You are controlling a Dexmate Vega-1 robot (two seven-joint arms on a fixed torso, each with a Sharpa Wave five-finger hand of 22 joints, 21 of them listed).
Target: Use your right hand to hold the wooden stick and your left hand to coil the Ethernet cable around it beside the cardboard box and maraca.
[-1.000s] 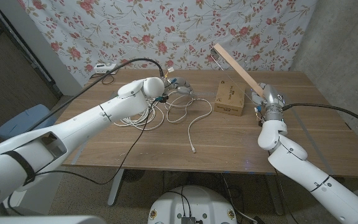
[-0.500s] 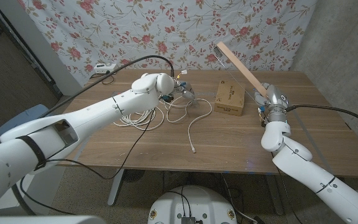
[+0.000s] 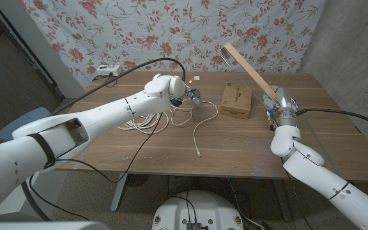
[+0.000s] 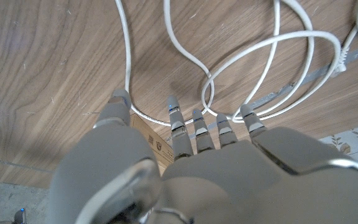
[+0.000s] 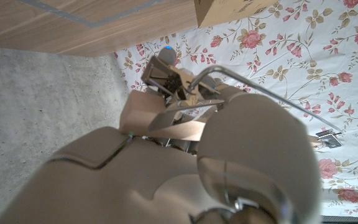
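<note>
Left hand: shifted a little farther right over the cable since half a second ago. Fingers spread, holding nothing, tips above white loops on the table. Right hand: grips the stick, tilted up-left, beside the box. Cable lies left of box.

Prob. lab: floral backdrop, concrete wall.
</note>
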